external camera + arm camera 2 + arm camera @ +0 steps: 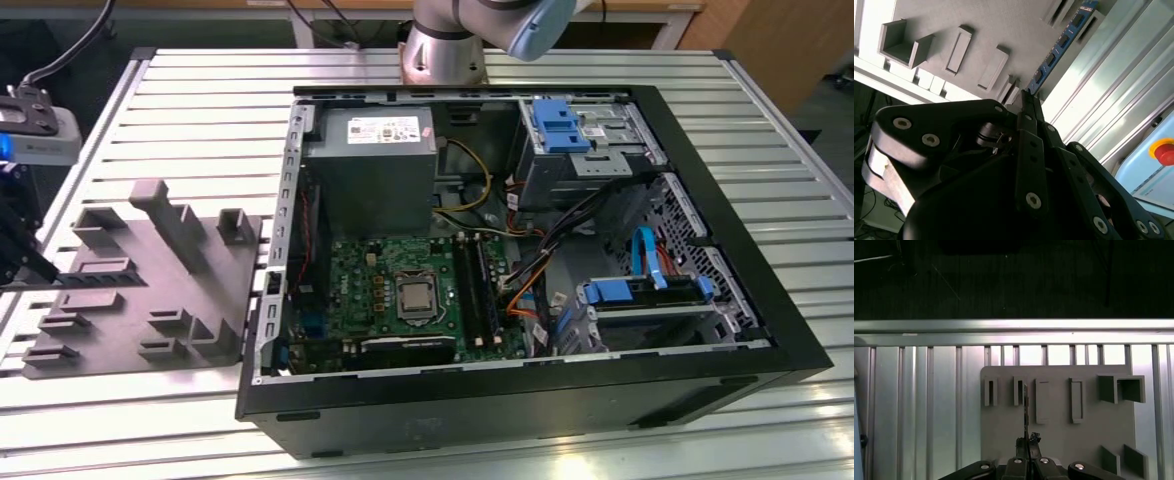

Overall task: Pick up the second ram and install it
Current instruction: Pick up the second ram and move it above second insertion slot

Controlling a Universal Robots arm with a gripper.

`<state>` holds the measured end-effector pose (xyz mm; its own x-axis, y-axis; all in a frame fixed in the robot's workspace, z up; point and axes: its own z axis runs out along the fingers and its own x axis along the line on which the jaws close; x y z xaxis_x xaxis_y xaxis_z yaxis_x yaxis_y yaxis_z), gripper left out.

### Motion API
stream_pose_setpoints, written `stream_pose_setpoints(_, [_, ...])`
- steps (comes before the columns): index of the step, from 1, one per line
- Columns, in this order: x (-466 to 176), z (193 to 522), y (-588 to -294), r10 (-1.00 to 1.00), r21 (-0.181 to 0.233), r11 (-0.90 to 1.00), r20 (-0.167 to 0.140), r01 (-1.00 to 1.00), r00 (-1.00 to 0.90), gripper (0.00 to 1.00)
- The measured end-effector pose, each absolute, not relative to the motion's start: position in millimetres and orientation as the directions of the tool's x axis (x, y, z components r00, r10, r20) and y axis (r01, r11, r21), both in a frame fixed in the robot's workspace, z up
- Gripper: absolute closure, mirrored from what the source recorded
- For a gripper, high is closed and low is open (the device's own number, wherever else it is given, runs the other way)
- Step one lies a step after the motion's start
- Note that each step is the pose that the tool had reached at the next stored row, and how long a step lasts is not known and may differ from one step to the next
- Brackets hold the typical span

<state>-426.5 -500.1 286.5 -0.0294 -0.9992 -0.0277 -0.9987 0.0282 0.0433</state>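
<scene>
Gripper [1027, 97]: jaws clamped on one end of the second ram [1061, 42], a blue board with dark chips, seen edge-on in the first wrist view. The stick's free end reaches toward the narrow slots of a grey fixture plate [999, 435].

The plate lies on a slatted aluminium table [747, 130], at nine o'clock of an open computer case [534, 410] in the exterior view. A green motherboard [367, 290] sits inside the case. The arm base [441, 45] stands at the case's twelve o'clock.

Beyond the table: a dark area [1014, 280], wooden furniture [767, 40], a red button [1165, 151].
</scene>
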Motion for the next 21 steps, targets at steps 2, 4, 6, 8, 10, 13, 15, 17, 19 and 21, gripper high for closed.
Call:
stream_pose_setpoints(2, [-427,288,-500,-0.999,0.043,0.028,-0.028,-0.999,-0.029,0.88])
stream_pose_setpoints(4, [-427,289,-500,-0.999,0.043,0.028,-0.028,-0.999,-0.029,0.88])
stream_pose_setpoints(6, [-427,290,-500,-0.999,0.043,0.028,-0.028,-0.999,-0.029,0.88])
stream_pose_setpoints(8, [-427,292,-500,-0.999,0.043,0.028,-0.028,-0.999,-0.029,0.88])
stream_pose_setpoints(10, [-427,293,-500,-0.999,0.043,0.028,-0.028,-0.999,-0.029,0.88])
stream_pose_setpoints(13, [-427,295,-500,-0.999,0.043,0.028,-0.028,-0.999,-0.029,0.88])
stream_pose_setpoints(15, [-427,296,-500,-0.999,0.043,0.028,-0.028,-0.999,-0.029,0.88])
stream_pose_setpoints(17, [-427,297,-500,-0.999,0.043,0.028,-0.028,-0.999,-0.029,0.88])
stream_pose_setpoints(19, [-427,299,-500,-0.999,0.043,0.028,-0.028,-0.999,-0.029,0.88])
stream_pose_setpoints(21, [-427,300,-500,-0.999,0.043,0.028,-0.028,-0.999,-0.029,0.88])
